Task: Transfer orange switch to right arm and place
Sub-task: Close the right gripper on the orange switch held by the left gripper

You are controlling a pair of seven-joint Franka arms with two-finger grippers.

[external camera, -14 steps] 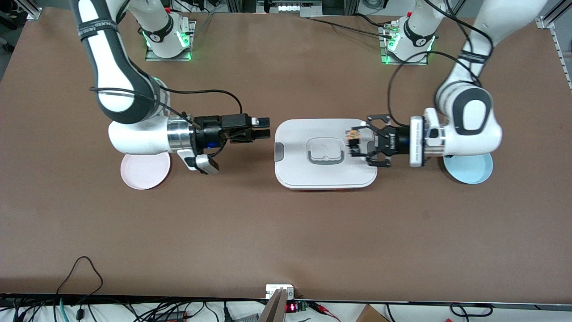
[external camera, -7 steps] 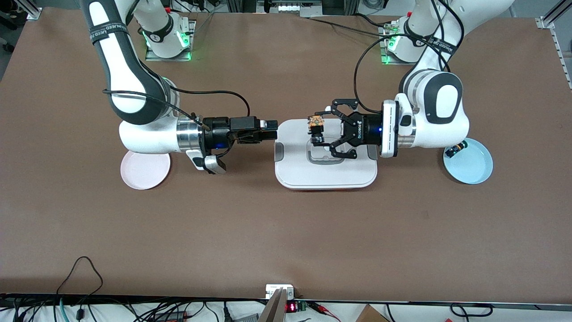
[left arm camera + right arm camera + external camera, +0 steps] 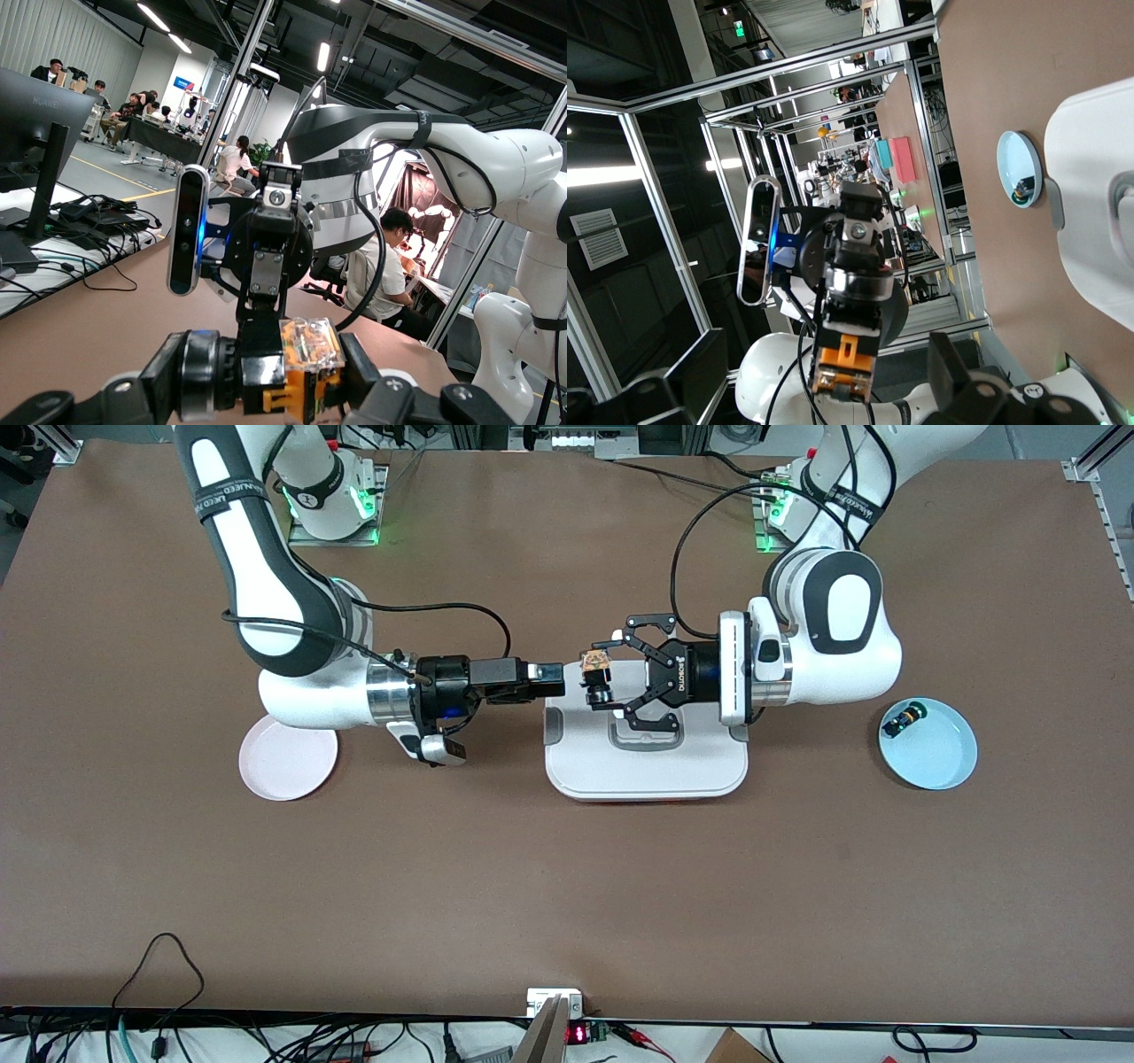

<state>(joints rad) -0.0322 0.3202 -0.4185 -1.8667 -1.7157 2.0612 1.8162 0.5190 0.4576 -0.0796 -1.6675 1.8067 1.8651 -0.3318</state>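
Ideally, over mid-table the spread right claw should close squarely on the orange switch before the left claw, grasping it, lets go.

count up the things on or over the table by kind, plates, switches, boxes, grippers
plates: 2, a pink plate and a blue plate
switches: 2, the orange switch held in the left gripper and a green-capped switch on the blue plate
boxes: 1, the white lidded box
grippers: 2, left gripper and right gripper
total: 7
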